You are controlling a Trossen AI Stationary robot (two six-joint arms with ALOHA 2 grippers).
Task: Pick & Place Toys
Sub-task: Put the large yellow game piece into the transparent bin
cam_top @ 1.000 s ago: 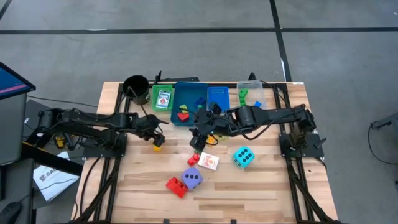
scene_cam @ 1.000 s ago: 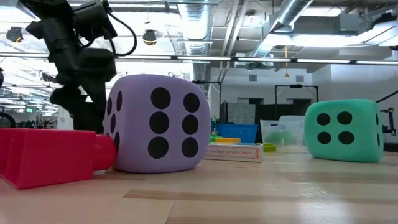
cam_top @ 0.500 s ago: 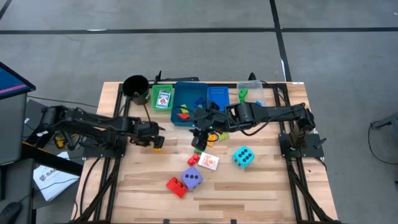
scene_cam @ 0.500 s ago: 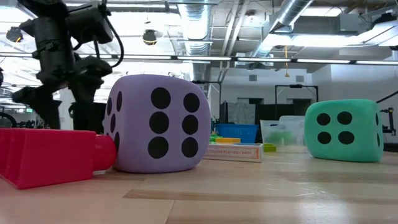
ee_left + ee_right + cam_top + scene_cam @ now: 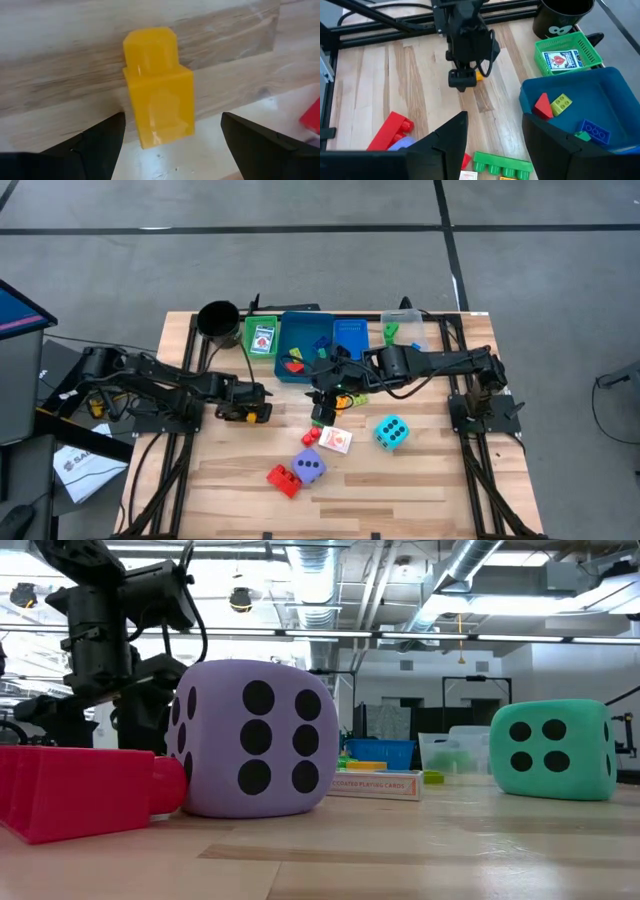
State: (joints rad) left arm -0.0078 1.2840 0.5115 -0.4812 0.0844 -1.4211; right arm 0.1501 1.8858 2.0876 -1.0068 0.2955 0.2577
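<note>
A small yellow brick (image 5: 157, 107) lies flat on the wood and also shows in the high view (image 5: 254, 417). My left gripper (image 5: 172, 120) is open low over it, one finger on each side, with a gap to the brick on both. It also shows in the high view (image 5: 250, 410). My right gripper (image 5: 495, 120) is open and empty above the table's middle (image 5: 322, 410), over a green brick (image 5: 502, 164). A purple die (image 5: 311, 466), a teal die (image 5: 391, 431), a red brick (image 5: 283, 478) and a white card (image 5: 337, 440) lie on the table nearer the front.
Along the far edge stand a black cup (image 5: 218, 320), a green tray (image 5: 262, 337) with a card pack, a blue tray (image 5: 305, 345) holding several bricks, and a clear tray (image 5: 403, 332). A small red brick (image 5: 311, 437) lies beside the card. Bare wood lies at the front left.
My left gripper has moved toward the table's near edge and down, and now stands over the yellow brick with its fingers on either side. The brick has stayed where it was.
</note>
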